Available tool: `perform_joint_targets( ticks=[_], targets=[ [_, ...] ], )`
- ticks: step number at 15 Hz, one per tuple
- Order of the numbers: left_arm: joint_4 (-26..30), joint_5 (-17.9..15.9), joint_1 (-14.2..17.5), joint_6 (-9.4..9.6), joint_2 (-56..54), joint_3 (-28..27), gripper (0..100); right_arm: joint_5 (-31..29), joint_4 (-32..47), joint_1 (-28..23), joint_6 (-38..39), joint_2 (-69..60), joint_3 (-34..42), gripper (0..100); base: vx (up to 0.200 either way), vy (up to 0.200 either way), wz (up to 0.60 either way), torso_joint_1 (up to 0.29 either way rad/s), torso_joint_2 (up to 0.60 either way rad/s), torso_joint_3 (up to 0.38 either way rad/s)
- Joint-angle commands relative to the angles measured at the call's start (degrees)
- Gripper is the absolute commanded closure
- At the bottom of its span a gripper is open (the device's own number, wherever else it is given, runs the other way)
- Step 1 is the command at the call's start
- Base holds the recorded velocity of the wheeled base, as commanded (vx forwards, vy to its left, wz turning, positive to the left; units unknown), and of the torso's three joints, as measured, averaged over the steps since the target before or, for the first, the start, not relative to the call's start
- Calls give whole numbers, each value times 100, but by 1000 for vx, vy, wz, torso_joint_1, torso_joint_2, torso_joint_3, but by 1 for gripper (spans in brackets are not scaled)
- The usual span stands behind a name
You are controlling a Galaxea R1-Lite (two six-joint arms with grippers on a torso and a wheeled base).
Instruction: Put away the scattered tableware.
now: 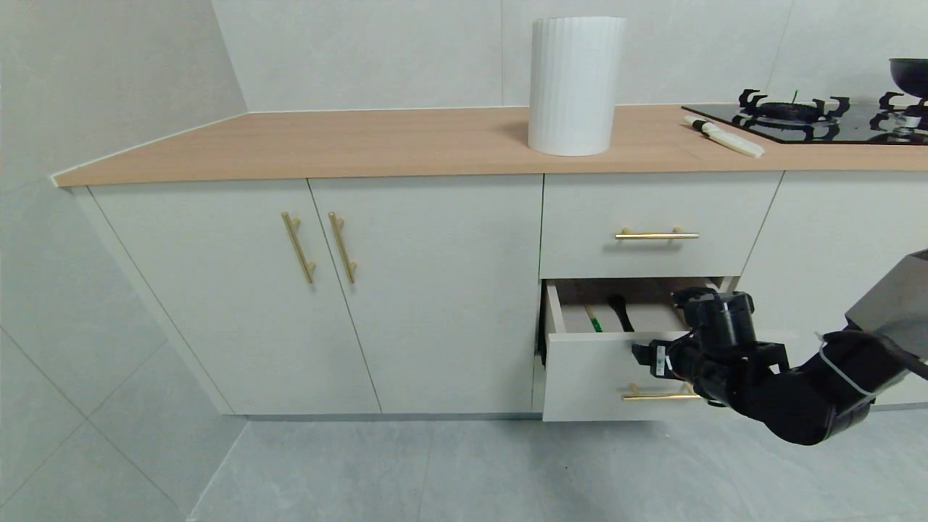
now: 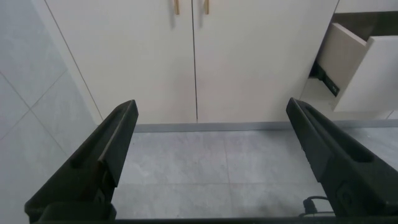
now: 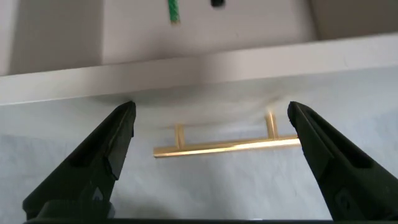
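Note:
The lower drawer (image 1: 609, 362) stands pulled out, and inside it lie a green-handled utensil (image 1: 593, 317) and a black utensil (image 1: 620, 312). My right gripper (image 1: 649, 362) is open just in front of the drawer face, slightly above its gold handle (image 1: 656, 395). In the right wrist view the gripper (image 3: 210, 111) faces the handle (image 3: 227, 146), which lies between the spread fingers without touching them. A white-bladed knife (image 1: 725, 136) lies on the counter beside the stove. My left gripper (image 2: 210, 109) is open and holds nothing, low over the floor, facing the cabinet doors.
A tall white ribbed container (image 1: 575, 85) stands on the wooden counter (image 1: 326, 141). A black gas hob (image 1: 812, 119) with a pan is at the far right. The upper drawer (image 1: 652, 225) and the two cabinet doors (image 1: 319, 290) are shut. The tiled floor in front lies open.

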Motion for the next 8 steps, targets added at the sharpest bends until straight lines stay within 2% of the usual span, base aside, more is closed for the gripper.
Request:
perform_joint_targets(
  ticks=[1,8],
  targets=[
    [-1,-1,2,0,9,0,0,40,-71,-66,-177,283,-228,0,0,0,0,0,0,0],
    [-1,-1,2,0,9,0,0,198,-54,-163,-414,889,-1212,0,0,0,0,0,0,0]
  ],
)
